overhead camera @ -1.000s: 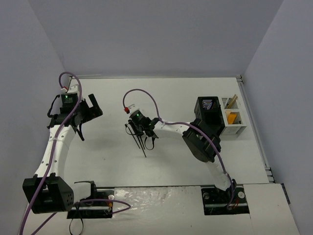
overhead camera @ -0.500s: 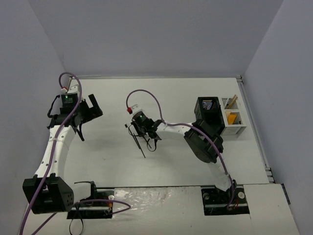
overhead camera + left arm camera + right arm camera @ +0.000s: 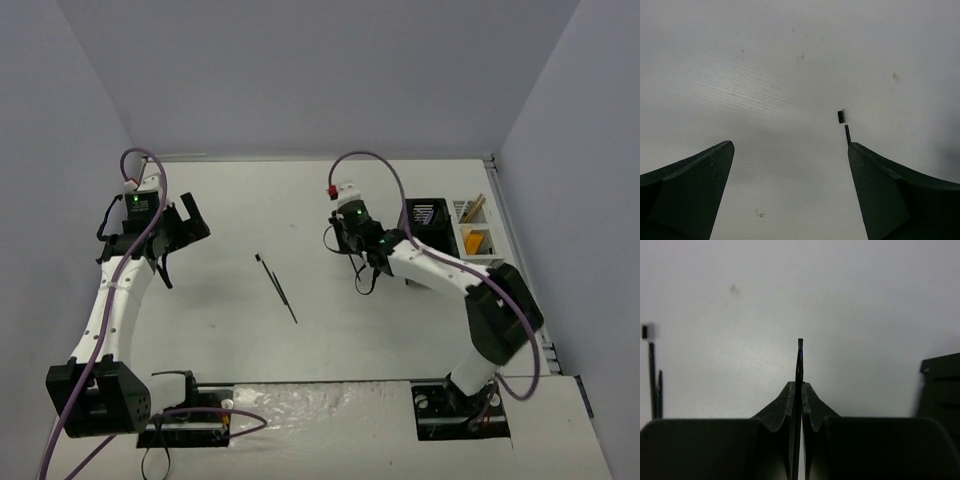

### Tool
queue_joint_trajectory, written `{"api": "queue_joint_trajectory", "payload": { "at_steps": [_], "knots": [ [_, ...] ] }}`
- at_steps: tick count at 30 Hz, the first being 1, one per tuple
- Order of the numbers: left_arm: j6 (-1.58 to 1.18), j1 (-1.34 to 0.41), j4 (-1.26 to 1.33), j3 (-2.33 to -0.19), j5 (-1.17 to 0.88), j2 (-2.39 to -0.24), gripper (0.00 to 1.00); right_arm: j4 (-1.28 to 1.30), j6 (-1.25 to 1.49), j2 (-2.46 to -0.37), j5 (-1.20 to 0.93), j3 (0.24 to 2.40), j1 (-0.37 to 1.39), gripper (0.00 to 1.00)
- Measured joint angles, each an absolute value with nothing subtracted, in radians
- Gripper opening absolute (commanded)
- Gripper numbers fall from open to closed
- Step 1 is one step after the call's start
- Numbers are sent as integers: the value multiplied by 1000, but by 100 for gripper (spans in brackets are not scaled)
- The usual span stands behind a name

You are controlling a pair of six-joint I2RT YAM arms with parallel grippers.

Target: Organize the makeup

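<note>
Thin black pencil [image 3: 799, 360] is pinched dead centre in the right gripper [image 3: 800, 387]: jaws clamped on it, tip poking out ahead, lifted off the table [image 3: 400, 340]. In the top view that arm sits mid-table, just left of the black mesh holder [image 3: 432, 222]. My read is the pencil's headed for a slot over there, carry abt halfway.

White compartment holder [image 3: 480, 262] sits right against the mesh one. Beige sticks [image 3: 472, 208] stand in a back slot and an orange item [image 3: 474, 240] is in the front one, so that part looks sorted.

Not sorted: a black brush [image 3: 842, 116] w/ a small bristle head and a second black stick [image 3: 659, 390] just beside it. Both lie flat near table centre, well apart from the holders.

Left gripper [image 3: 790, 146] hovers far left, jaws wide, nothing btwn them. Brush head shows just off its right finger in the wrist view.

Lavender tool: can't spot it. Est: over half done, one item in hand, two to fetch.
</note>
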State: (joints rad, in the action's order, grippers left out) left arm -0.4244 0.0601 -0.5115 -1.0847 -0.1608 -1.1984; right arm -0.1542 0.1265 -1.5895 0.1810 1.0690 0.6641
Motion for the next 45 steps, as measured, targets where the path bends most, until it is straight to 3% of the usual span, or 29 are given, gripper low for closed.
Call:
{"api": "queue_joint_trajectory", "payload": {
  "at_steps": [4,9,15,32,38,45],
  "knots": [
    [-424,60,-511,-1085,-161,-1198,97,-255,101,-1315,242,982,580,0],
    [-424,60,-511,-1085,-165,-1198,97,-439,85,-1146,314,816,392,0],
    [-424,60,-512,-1085,-165,-1198,97,-635,72,-1137,378,633,293,0],
    [-424,60,-511,-1085,-165,-1198,97,-972,43,-1227,375,544,202,0],
    [-425,60,-511,-1085,-165,-1198,97,-1008,45,-1267,347,510,202,14],
    [-425,60,-511,-1085,-165,-1198,97,-988,59,-1242,302,459,202,39]
  ]
}}
